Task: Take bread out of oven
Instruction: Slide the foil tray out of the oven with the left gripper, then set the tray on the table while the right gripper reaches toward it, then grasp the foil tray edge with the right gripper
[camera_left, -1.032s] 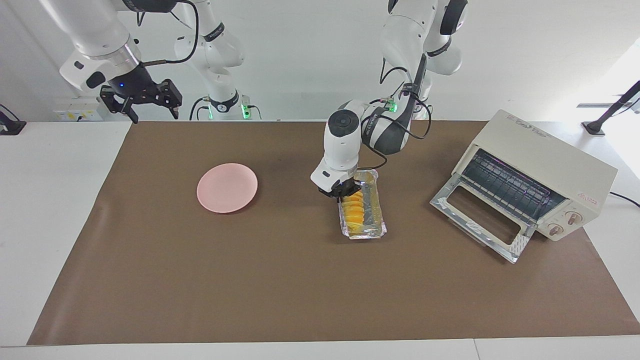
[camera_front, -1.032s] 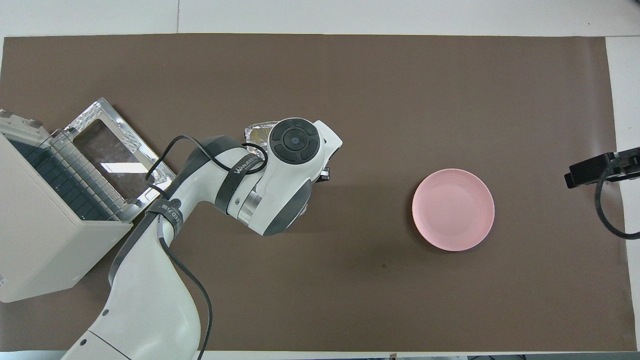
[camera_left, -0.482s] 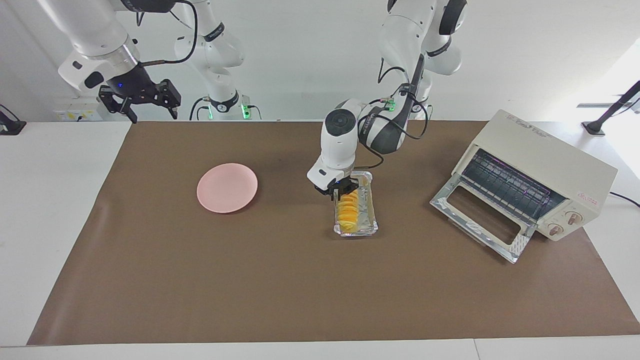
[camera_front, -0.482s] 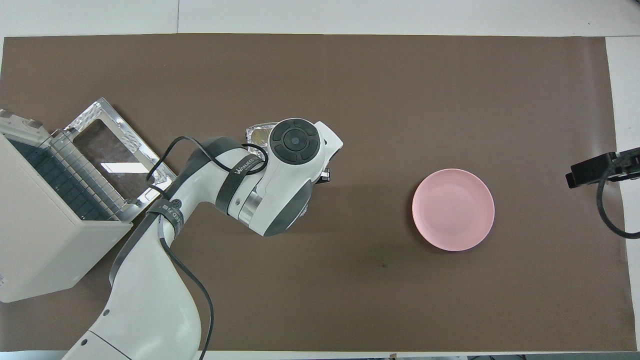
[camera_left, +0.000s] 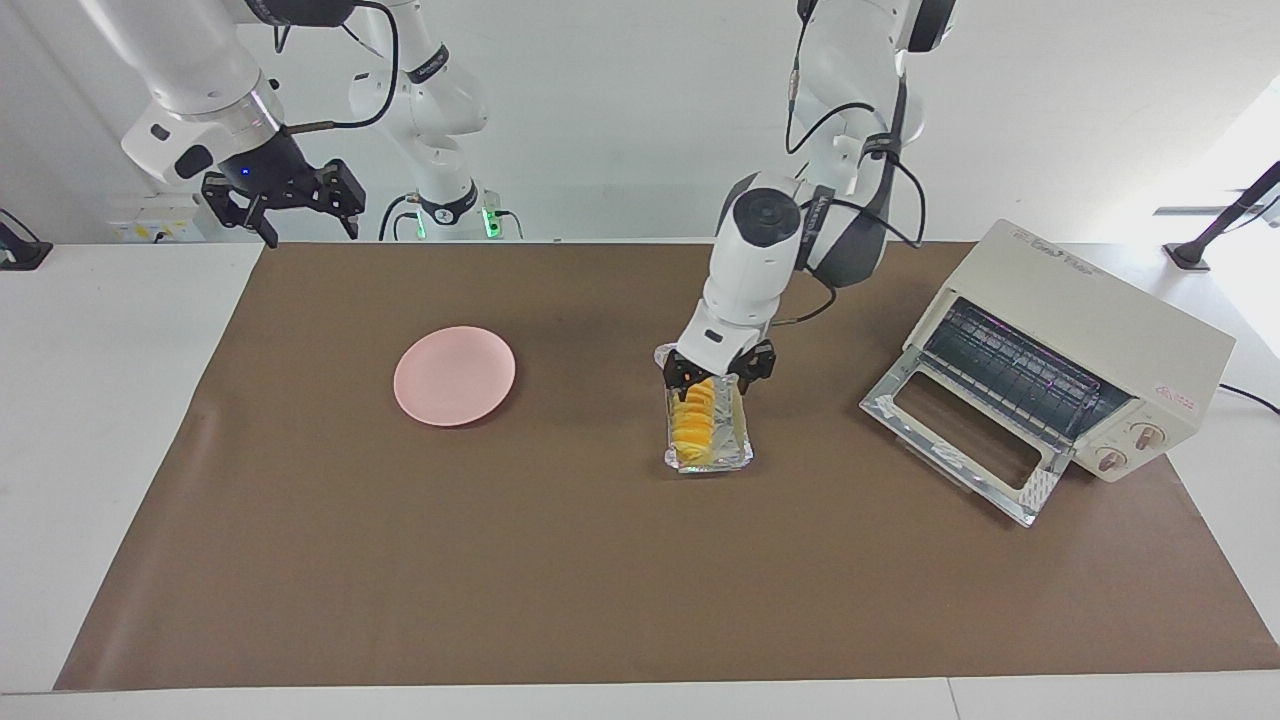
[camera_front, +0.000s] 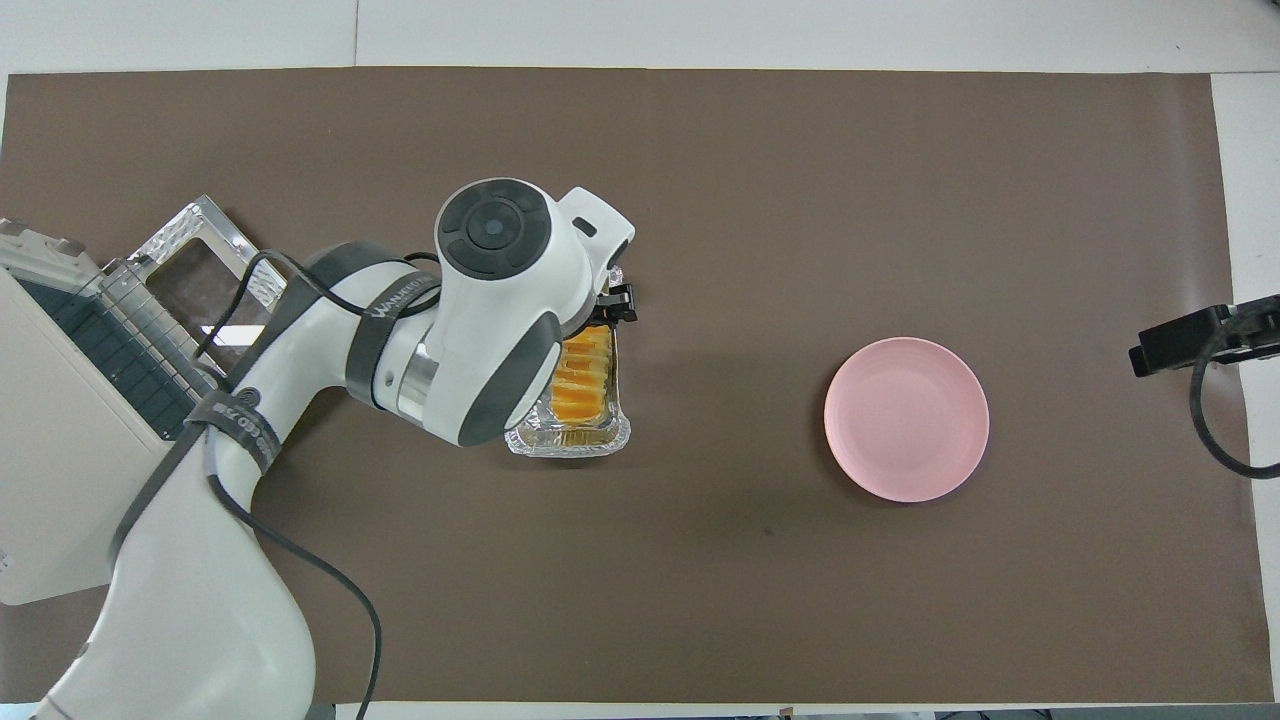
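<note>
The bread (camera_left: 695, 425), a ridged golden-orange loaf, lies in a silver foil tray (camera_left: 742, 452) on the brown mat, between the oven and a pink plate. My left gripper (camera_left: 716, 374) hangs just over the tray with its fingers spread and nothing between them. In the overhead view the left hand covers part of the bread (camera_front: 582, 372) and the tray (camera_front: 566, 442). The cream-white oven (camera_left: 1085, 330) stands at the left arm's end, its door (camera_left: 960, 440) dropped open onto the mat and its rack bare. My right gripper (camera_left: 285, 198) waits open, raised over the right arm's end.
A pink plate (camera_left: 455, 375) sits bare on the mat toward the right arm's end, shown also in the overhead view as the plate (camera_front: 906, 418). The brown mat (camera_left: 600, 580) covers most of the white table. The oven's knobs (camera_left: 1130, 448) face away from the robots.
My left gripper went from shut at the tray's rim to open, rose and shifted toward the oven. The tray slid slightly and now lies flat. The right arm barely moved.
</note>
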